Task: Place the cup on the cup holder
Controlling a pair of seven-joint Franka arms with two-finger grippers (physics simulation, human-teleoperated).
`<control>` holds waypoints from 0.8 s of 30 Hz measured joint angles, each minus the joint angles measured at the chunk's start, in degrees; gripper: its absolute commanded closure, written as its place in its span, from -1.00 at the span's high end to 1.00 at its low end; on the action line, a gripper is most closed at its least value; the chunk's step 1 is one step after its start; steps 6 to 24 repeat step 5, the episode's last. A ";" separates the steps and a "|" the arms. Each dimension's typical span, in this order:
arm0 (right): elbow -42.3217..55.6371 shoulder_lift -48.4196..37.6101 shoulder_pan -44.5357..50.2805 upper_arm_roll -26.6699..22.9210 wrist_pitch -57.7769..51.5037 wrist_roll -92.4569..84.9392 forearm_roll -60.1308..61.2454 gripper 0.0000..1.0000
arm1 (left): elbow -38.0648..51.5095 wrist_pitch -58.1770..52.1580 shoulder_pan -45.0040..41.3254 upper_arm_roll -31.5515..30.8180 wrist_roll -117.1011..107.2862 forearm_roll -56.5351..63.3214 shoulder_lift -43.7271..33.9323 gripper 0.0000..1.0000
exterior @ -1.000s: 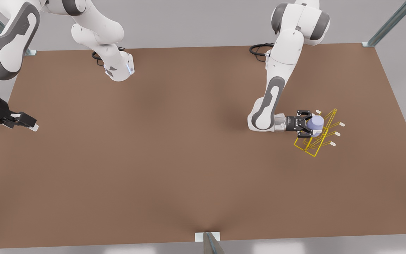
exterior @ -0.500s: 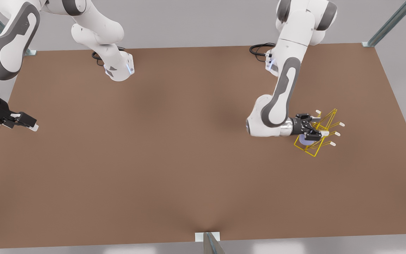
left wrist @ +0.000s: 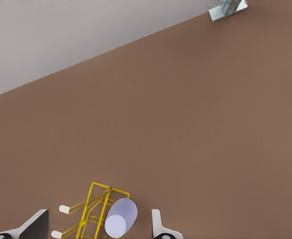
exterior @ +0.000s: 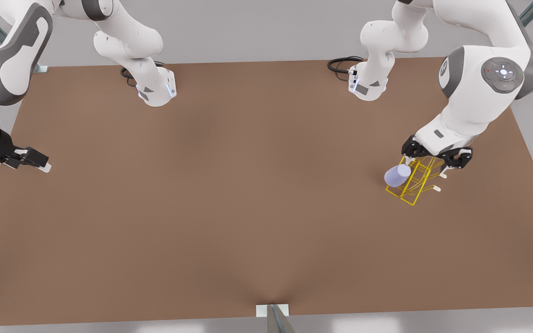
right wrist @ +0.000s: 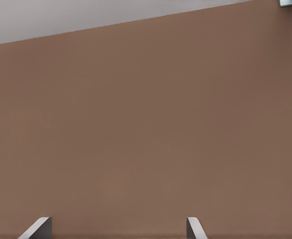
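Looking down at the tabletop (exterior: 229, 199), you find the cup (exterior: 397, 175) tilted on the cup holder (exterior: 415, 181), sitting on a slanted prong at the rack's side toward the front view's left, its closed end pointing up. Your left claw (exterior: 436, 156) hangs directly above the yellow wire frame, fingers spread wide and gripping nothing; from its wrist camera you see the cup (left wrist: 120, 219) and the cup holder (left wrist: 93, 213) between the two fingertips (left wrist: 158, 226). Your right claw (exterior: 31, 159) waits well apart at the tabletop's edge on the front view's left, its fingers (right wrist: 193, 228) also spread wide over bare brown surface.
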 measured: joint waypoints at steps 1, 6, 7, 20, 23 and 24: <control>0.00 0.00 0.04 -0.02 0.00 0.00 0.00 1.00 | -0.08 0.57 0.04 -0.04 -0.63 -0.13 -0.06 1.00; 0.00 0.01 0.00 0.00 0.01 0.00 0.00 1.00 | -0.21 0.37 0.10 0.00 -3.59 -0.59 0.15 1.00; 0.00 0.01 0.00 0.00 0.01 0.00 0.00 1.00 | -0.21 0.37 0.10 0.00 -3.59 -0.59 0.15 1.00; 0.00 0.01 0.00 0.00 0.01 0.00 0.00 1.00 | -0.21 0.37 0.10 0.00 -3.59 -0.59 0.15 1.00; 0.00 0.01 0.00 0.00 0.01 0.00 0.00 1.00 | -0.21 0.37 0.10 0.00 -3.59 -0.59 0.15 1.00; 0.00 0.01 0.00 0.00 0.01 0.00 0.00 1.00 | -0.21 0.37 0.10 0.00 -3.59 -0.59 0.15 1.00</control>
